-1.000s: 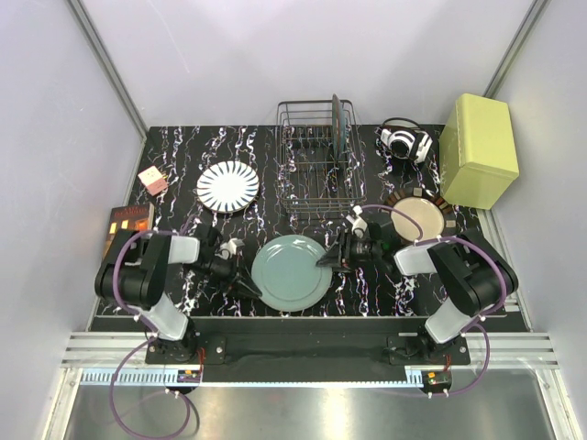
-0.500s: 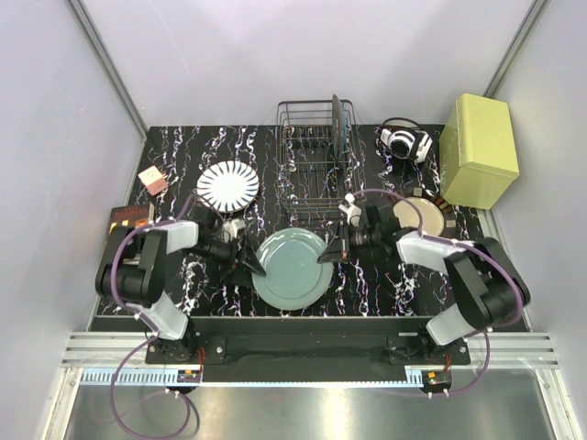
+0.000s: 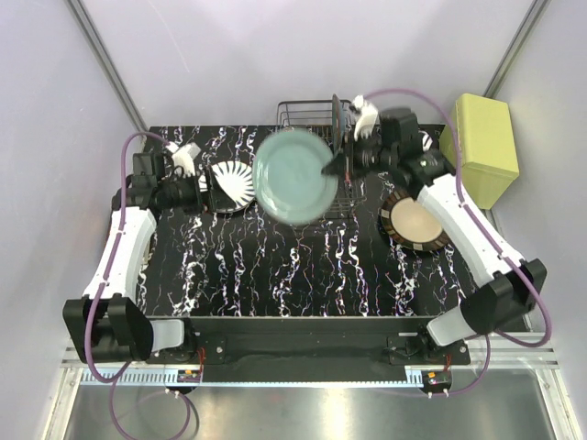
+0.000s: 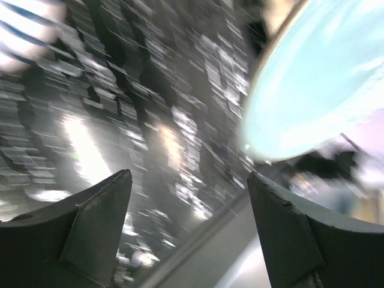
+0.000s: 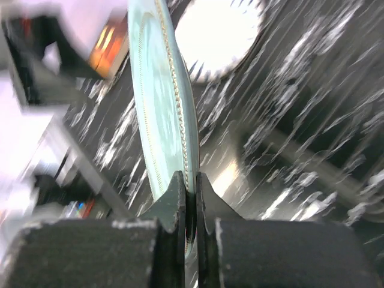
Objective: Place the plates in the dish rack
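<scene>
A black worktop (image 3: 303,275) veined in white is lying between 3 pale lilac walls (image 3: 303,55), which are closing in its far, left and right edges. 2 aluminium posts (image 3: 105,64) are rising at its far corners. A ribbed metal rail (image 3: 303,353) is running along the near edge, and soft light is glancing off a brushed grey surface (image 3: 303,412) beyond it.

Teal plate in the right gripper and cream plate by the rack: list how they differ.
Colour: the teal plate is plain teal; the cream plate has a dark striped rim.
Pose: the teal plate hangs tilted above the table; the cream plate lies flat on it.
Grip: the right gripper is shut on the teal plate's rim; nothing touches the cream plate.
Both are round and not in the dish rack.
</scene>
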`<state>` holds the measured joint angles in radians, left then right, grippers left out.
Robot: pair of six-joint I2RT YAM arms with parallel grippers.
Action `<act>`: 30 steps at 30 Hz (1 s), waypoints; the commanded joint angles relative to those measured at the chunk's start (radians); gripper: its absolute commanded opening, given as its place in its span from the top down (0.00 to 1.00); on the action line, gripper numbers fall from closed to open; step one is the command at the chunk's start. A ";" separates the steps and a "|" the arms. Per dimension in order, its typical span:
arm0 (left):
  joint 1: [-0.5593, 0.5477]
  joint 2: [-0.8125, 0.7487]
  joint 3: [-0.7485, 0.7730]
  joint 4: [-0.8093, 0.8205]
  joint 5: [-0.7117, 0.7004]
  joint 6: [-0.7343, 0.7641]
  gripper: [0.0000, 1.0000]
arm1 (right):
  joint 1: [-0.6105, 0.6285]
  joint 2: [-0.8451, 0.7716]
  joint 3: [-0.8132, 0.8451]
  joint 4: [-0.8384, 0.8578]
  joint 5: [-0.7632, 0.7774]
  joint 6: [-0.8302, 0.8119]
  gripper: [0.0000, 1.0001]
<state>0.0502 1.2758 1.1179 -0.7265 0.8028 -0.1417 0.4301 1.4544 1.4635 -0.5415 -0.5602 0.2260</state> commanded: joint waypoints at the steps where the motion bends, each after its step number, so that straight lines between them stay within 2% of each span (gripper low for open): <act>1: -0.001 0.000 0.052 0.074 -0.376 -0.080 0.19 | -0.008 0.099 0.257 0.087 0.267 -0.025 1.00; 5: -0.001 -0.013 0.046 0.088 -0.383 -0.111 0.20 | -0.007 0.220 0.428 0.170 0.435 -0.033 1.00; 12: -0.001 -0.107 -0.078 0.139 -0.347 -0.140 0.20 | -0.004 0.327 0.560 0.265 0.549 -0.129 1.00; 13: -0.001 -0.121 -0.089 0.145 -0.346 -0.145 0.20 | 0.008 0.328 0.554 0.316 0.612 -0.114 1.00; 14: -0.001 -0.125 -0.105 0.150 -0.346 -0.147 0.19 | 0.025 0.336 0.552 0.340 0.751 -0.126 1.00; 17: -0.001 -0.139 -0.124 0.167 -0.352 -0.145 0.19 | 0.099 0.363 0.558 0.445 0.961 -0.220 1.00; 21: -0.001 -0.135 -0.133 0.185 -0.353 -0.150 0.19 | 0.140 0.405 0.566 0.593 1.068 -0.335 1.00; 26: -0.003 -0.121 -0.142 0.210 -0.341 -0.168 0.19 | 0.189 0.520 0.650 0.638 1.218 -0.395 1.00; 29: -0.003 -0.122 -0.148 0.223 -0.340 -0.177 0.20 | 0.214 0.616 0.747 0.634 1.353 -0.444 1.00; 30: -0.001 -0.125 -0.151 0.226 -0.338 -0.179 0.20 | 0.220 0.651 0.837 0.618 1.402 -0.459 1.00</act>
<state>0.0494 1.1606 0.9733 -0.5705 0.4637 -0.2977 0.6228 2.0315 2.0731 -0.1463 0.5690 -0.1425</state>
